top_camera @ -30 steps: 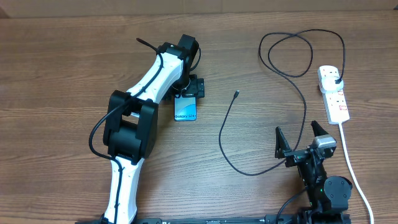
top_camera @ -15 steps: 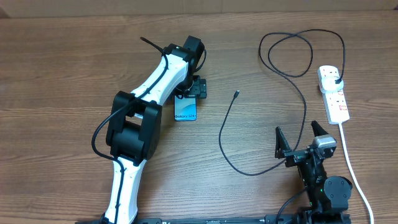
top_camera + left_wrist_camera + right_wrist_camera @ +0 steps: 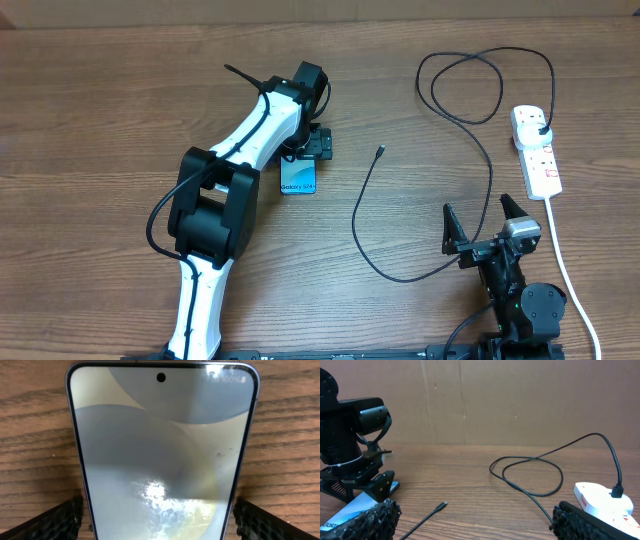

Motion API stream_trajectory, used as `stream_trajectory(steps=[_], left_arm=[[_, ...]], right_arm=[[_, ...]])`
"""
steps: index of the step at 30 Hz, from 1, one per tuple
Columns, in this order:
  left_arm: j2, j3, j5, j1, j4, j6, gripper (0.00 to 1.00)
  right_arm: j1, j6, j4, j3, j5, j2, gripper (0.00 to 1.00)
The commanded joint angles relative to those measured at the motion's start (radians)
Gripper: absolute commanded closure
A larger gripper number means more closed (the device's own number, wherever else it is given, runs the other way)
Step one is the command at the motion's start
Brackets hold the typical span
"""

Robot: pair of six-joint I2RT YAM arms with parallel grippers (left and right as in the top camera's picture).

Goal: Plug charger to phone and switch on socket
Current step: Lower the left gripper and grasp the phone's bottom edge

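The charger (image 3: 354, 212) has its plug (image 3: 541, 124) already in the socket (image 3: 543, 170); its connector tip (image 3: 381, 151) lies loose on the bench (image 3: 100, 120), apart from the phone (image 3: 298, 178); joining them and switching on remain, I judge; the left tool (image 3: 157, 515) straddles the phone, but whether it pinches I cannot tell; the right tool (image 3: 480, 525) is spread and empty.

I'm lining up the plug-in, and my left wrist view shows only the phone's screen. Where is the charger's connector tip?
Observer: The connector tip lies on the table, apart from the phone, on the side towards the socket.
Operator: Is anything holding the charger?
Observer: No. The right gripper is open and holds nothing.
Operator: And the other end?
Observer: The black plug already sits in the socket.
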Motion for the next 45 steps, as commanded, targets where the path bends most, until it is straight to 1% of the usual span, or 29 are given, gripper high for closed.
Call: stream_trajectory(steps=[1, 20, 22, 23, 24, 30, 45], left_arm=[[0.031, -0.039, -0.021, 0.001, 0.015, -0.018, 0.00], [0.031, -0.039, -0.018, 0.001, -0.044, -0.018, 0.00], [0.031, -0.039, -0.017, 0.001, -0.044, -0.018, 0.01], [0.031, -0.039, -0.018, 0.001, -0.044, -0.018, 0.04], [0.031, -0.039, -0.018, 0.001, -0.044, -0.018, 0.05], [0.031, -0.039, -0.018, 0.001, -0.044, -0.018, 0.05], [0.031, -0.039, -0.018, 0.001, -0.055, -0.018, 0.14]], right_arm=[[-0.007, -0.004, 0.005, -0.011, 0.006, -0.008, 0.00], [-0.007, -0.004, 0.005, -0.011, 0.006, -0.008, 0.00], [-0.007, -0.004, 0.005, -0.011, 0.006, -0.008, 0.00], [-0.007, -0.004, 0.005, -0.011, 0.006, -0.008, 0.00], [-0.007, -0.004, 0.005, -0.011, 0.006, -0.008, 0.00], [-0.007, -0.004, 0.005, -0.011, 0.006, -0.008, 0.00], [-0.007, -0.004, 0.005, -0.011, 0.006, -0.008, 0.00]])
